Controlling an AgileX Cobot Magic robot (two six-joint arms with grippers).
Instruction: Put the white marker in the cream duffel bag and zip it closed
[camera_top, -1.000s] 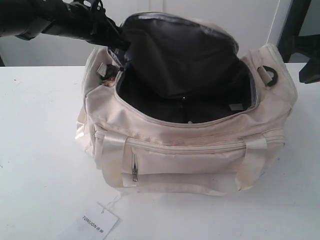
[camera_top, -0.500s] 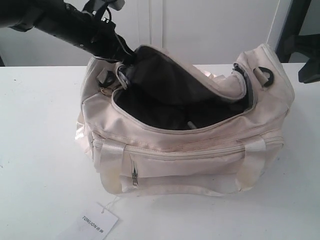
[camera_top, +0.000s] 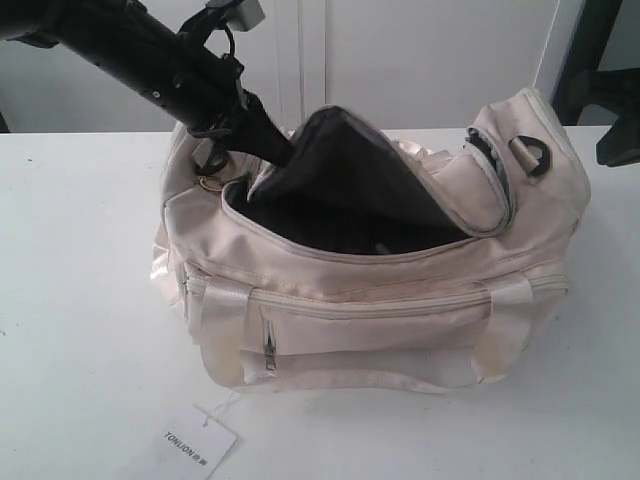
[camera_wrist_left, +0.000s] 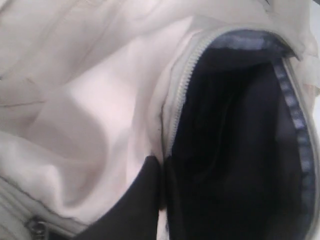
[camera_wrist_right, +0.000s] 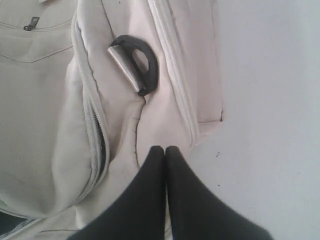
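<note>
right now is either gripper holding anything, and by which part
The right gripper is shut, empty, beside the bag. The left gripper is at its zipper; any hold is hidden.

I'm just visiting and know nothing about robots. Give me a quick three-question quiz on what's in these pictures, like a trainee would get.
1. True or false: the cream duffel bag is zipped fully shut.
2. Pick one: the right end effector is A) open, B) shut, C) out of sight.
3. Fill in: the white paper tag lies on the ___ in front of the bag.

Key: 1 false, its top gapes open; 2 B; 3 table.
</note>
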